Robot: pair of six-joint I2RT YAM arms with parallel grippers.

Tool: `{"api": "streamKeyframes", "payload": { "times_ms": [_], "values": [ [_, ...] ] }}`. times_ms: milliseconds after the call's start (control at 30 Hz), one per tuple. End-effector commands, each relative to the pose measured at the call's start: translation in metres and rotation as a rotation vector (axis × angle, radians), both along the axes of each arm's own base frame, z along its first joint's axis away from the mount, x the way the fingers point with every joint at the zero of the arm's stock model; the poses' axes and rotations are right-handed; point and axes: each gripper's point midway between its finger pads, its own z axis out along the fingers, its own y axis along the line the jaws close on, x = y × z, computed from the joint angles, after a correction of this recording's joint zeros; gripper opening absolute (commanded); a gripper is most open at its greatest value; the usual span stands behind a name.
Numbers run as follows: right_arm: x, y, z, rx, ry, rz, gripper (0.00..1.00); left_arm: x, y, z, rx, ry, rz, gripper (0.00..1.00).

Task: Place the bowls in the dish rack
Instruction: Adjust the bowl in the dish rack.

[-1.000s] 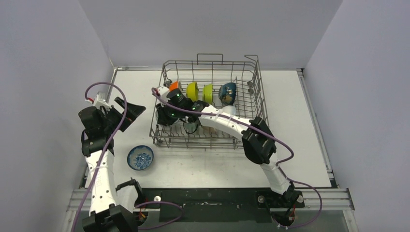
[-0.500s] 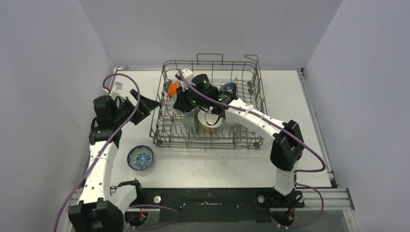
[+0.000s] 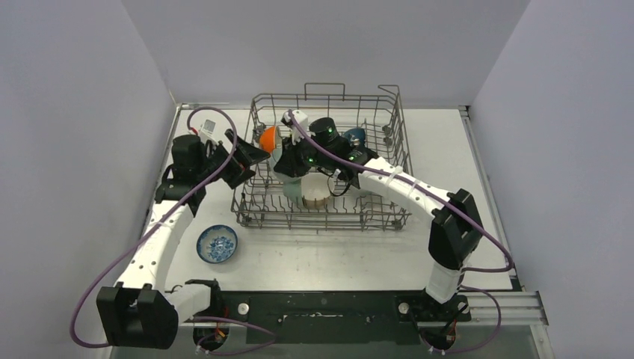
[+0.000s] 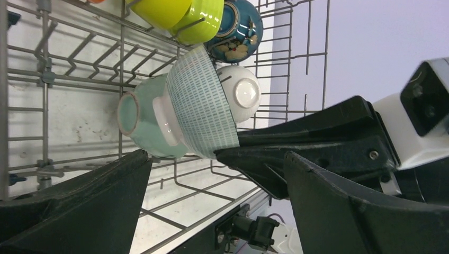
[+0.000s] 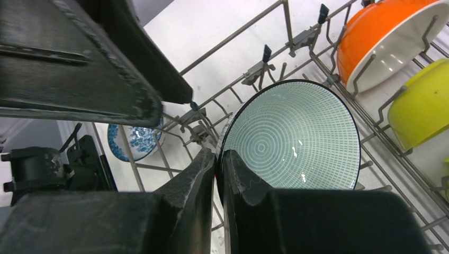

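So, worktop (image 3: 448,164): white, walled in on three sides, everything sits on it.
Dish rack (image 3: 321,223): big grey wire basket at the far middle of the worktop, rows of upright tines inside.
Left claw (image 4: 216,156): jaws spread wide with nothing between them, hanging at the rack's left wall and looking across at the bowls.
Right claw (image 5: 218,159): pinched tight on the rim of the lined bowl, reaching in from the right over the rack's left half.
Lined bowl (image 5: 296,140): pale teal with fine rings inside and a dark rim, held up in the air over the left part of the rack.
Pale green bowl (image 4: 143,127): on edge in the rack, below the lifted lined bowl.
White bowl (image 4: 244,92): on edge in the rack, foot showing.
Far row: orange bowl (image 3: 267,137) at the left, then yellow bowl (image 4: 159,10), lime bowl (image 4: 204,18) and dark blue bowl (image 4: 241,29), all standing on edge.
Beige bowl (image 3: 317,196): near side of the rack, partly hidden under the right arm.
Blue-patterned bowl (image 3: 217,244): upright on the worktop outside the rack, off its near-left corner, well apart from both claws.
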Motion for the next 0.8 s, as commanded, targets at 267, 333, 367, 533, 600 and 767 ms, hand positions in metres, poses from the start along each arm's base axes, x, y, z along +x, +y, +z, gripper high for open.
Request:
{"api": "streamKeyframes", "payload": {
  "times_ms": [267, 333, 367, 533, 600, 767],
  "values": [
    [-0.028, 0.008, 0.1, 0.236, -0.187, 0.113, 0.05, 0.019, -0.012, 0.006, -0.025, 0.047, 0.093, 0.96],
    [-0.029, 0.008, 0.102, 0.239, -0.191, 0.115, 0.05, 0.02, -0.015, 0.006, -0.048, 0.049, 0.096, 0.96],
    [-0.03, 0.008, 0.102, 0.239, -0.191, 0.115, 0.05, 0.02, -0.018, 0.006, -0.059, 0.052, 0.094, 0.96],
    [-0.03, 0.01, 0.101, 0.235, -0.196, 0.113, 0.05, 0.016, -0.035, -0.002, -0.091, 0.089, 0.066, 0.97],
    [-0.031, 0.011, 0.099, 0.233, -0.195, 0.114, 0.05, 0.014, -0.041, -0.008, -0.093, 0.111, 0.061, 0.97],
    [-0.032, 0.012, 0.101, 0.233, -0.197, 0.117, 0.05, 0.013, -0.046, -0.017, -0.11, 0.132, 0.066, 0.9]
  ]
}}
